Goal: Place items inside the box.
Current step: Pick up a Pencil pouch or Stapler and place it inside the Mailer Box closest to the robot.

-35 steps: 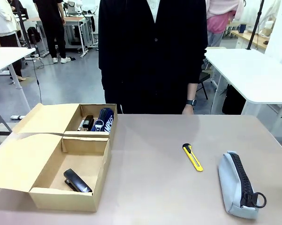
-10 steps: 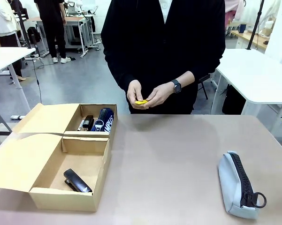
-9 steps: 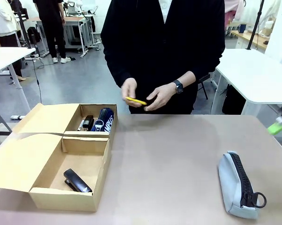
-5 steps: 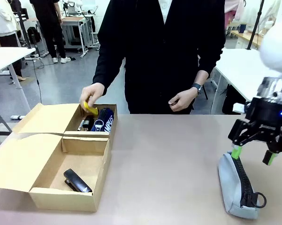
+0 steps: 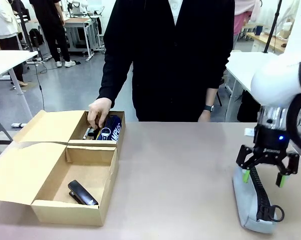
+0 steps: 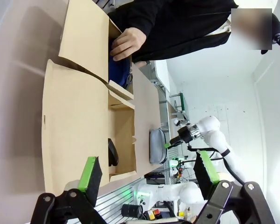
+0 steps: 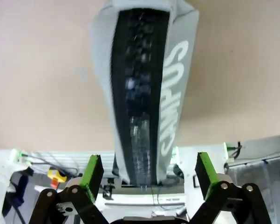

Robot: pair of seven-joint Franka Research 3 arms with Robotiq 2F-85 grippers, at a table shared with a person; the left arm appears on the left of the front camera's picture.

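The brown cardboard box (image 5: 50,175) lies open at the left, its flaps folded out. A black stapler (image 5: 81,193) rests in its near compartment and a navy pouch (image 5: 111,128) in the far one, where a person's hand (image 5: 97,112) reaches in. At the right lies the light grey-blue pouch (image 5: 244,202) with a black zipper. My right gripper (image 5: 263,177) hangs open just above the pouch's far end, one finger on each side. The right wrist view has the pouch (image 7: 144,93) running between the open fingers (image 7: 92,170). My left gripper (image 6: 148,168) is open and holds nothing.
The person stands at the far edge in a dark top, the other hand (image 5: 204,116) low by the table. Bare tabletop (image 5: 180,170) spans from box to pouch. In the left wrist view the box (image 6: 79,116) lies ahead and the grey pouch (image 6: 157,145) beyond it.
The person picked the yellow knife off the table and carried it to the box's far compartment. My right arm came in from the right and dropped over the grey pouch.
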